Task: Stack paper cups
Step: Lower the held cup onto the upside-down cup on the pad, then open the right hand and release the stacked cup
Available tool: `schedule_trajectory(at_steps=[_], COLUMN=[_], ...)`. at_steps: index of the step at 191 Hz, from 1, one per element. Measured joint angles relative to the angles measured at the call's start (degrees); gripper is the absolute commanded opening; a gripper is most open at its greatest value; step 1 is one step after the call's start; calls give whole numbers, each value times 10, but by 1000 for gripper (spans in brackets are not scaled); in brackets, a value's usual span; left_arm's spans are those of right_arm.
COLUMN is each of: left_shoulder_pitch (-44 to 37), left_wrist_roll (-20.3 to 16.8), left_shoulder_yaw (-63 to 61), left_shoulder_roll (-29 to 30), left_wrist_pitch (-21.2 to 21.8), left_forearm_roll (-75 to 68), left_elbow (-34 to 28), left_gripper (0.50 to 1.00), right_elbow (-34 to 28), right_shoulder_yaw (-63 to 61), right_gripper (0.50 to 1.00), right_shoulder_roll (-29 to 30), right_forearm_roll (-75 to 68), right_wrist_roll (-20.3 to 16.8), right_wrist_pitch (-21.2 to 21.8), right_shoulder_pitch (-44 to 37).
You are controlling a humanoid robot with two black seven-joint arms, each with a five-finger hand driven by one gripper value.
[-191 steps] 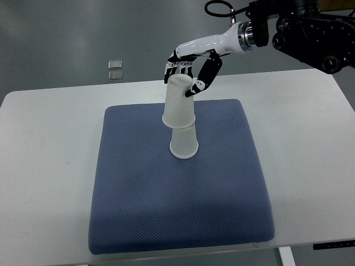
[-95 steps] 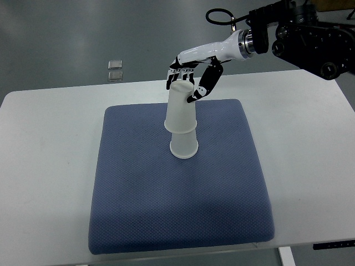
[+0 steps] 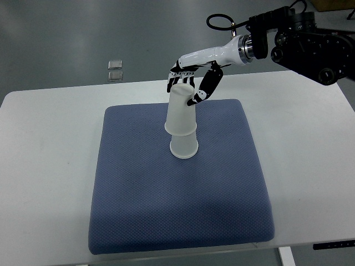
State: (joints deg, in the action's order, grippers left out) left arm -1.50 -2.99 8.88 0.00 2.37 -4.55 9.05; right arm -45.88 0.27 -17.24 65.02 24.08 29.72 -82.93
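Top view: the right robot hand [image 3: 187, 88] curls around the top of the upper paper cup [image 3: 181, 111], apparently gripping it, nested upside down over the lower cup [image 3: 183, 147] on the blue mat [image 3: 181, 216] covering the worktop [image 3: 44, 166].

Lighting: even, bright, diffuse, from overhead. White rectangular tabletop [image 3: 50, 166] reads near full brightness without blown glare. Shadows: one broad, soft, darker band across the near part of the blue textured fabric mat [image 3: 177, 216]; faint shading beside the two stacked white paper cups [image 3: 181, 124]. Gloss: small highlights on the white glossy forearm shell [image 3: 213, 54]. Focus: sharp throughout; mat weave legible. Blur: none evident. Edge distortion: slight, table edges mildly bowed.
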Motion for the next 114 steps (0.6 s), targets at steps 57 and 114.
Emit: schedule_trajectory(at_steps=[57,114], left_shoulder_pitch=[0,0], left_wrist_roll=[0,0], left_shoulder_yaw=[0,0], left_shoulder_roll=[0,0], left_wrist_pitch=[0,0], left_forearm_roll=[0,0], left_elbow=[0,0], left_gripper=[1000,1000], right_elbow=[0,0], right_shoulder_yaw=[0,-1], right_gripper=[832,893], right_shoulder_roll=[1,-3], right_forearm_roll=[-2,-2], right_wrist_roll=[0,1], right_wrist_pitch=[15,42], right_shoulder_pitch=[0,-4])
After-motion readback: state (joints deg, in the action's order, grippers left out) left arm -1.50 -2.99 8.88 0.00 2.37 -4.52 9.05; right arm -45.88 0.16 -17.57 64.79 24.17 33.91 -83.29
